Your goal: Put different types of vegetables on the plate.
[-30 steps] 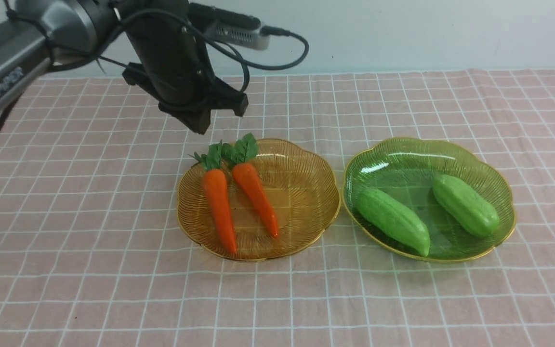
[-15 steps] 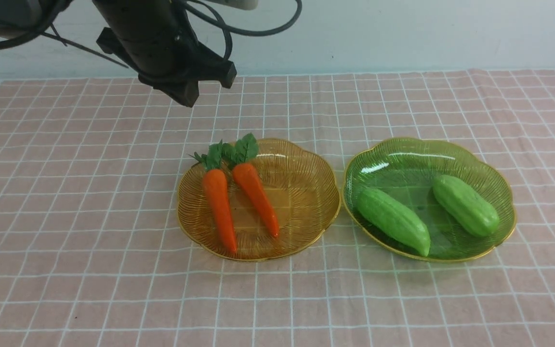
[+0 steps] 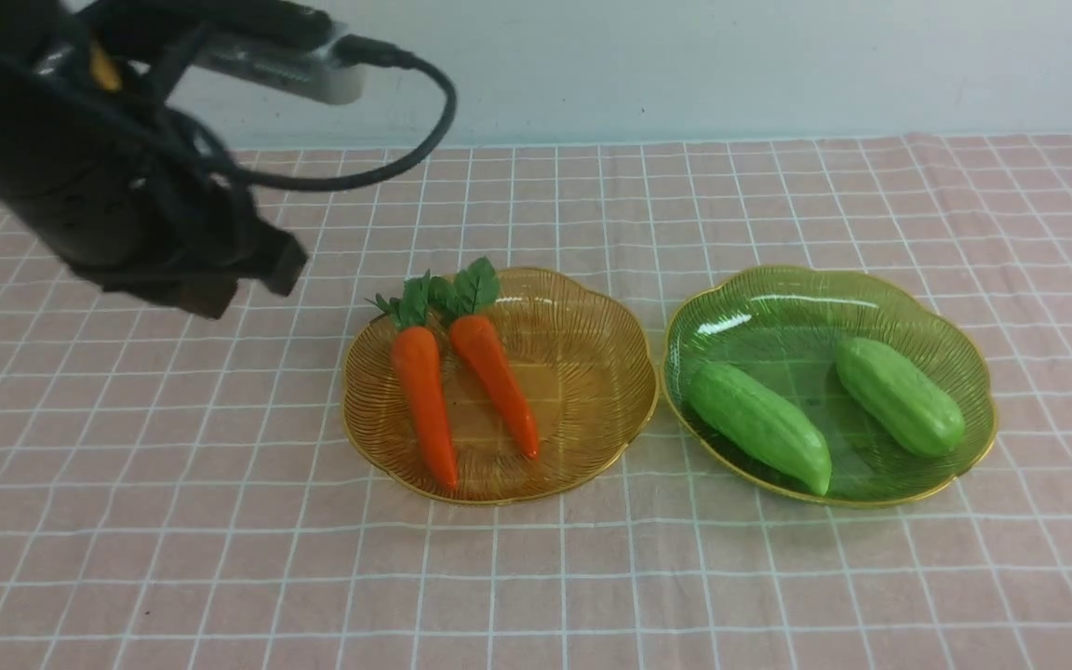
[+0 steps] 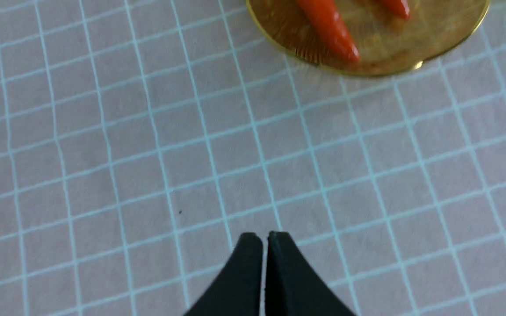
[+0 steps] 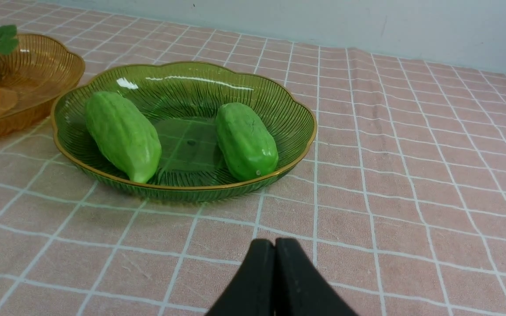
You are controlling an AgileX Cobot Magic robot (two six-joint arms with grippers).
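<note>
Left arm: your left pincer [image 4: 265, 245] is hanging above bare checked cloth on the counter [image 3: 127, 521], left of the amber plate [image 3: 592, 316], its jaws pressed together and carrying nothing.

Amber plate: it is holding both carrots. The left carrot [image 3: 426, 400] and the right carrot [image 3: 496, 380] are lying side by side, leafy tops toward the far rim, tips toward you.

Green plate [image 3: 778, 298]: just right of the amber one, it is holding the left cucumber [image 3: 759, 426] and the right cucumber [image 3: 899, 396], apart from each other.

Right arm: your right pincer [image 5: 275, 263] is sitting low at the near side of the green plate, jaws together, empty.

Step in hand: sorting is looking complete, each kind on its own plate. Next move, by my judgement: you are only needing to park both arms clear of the plates.
</note>
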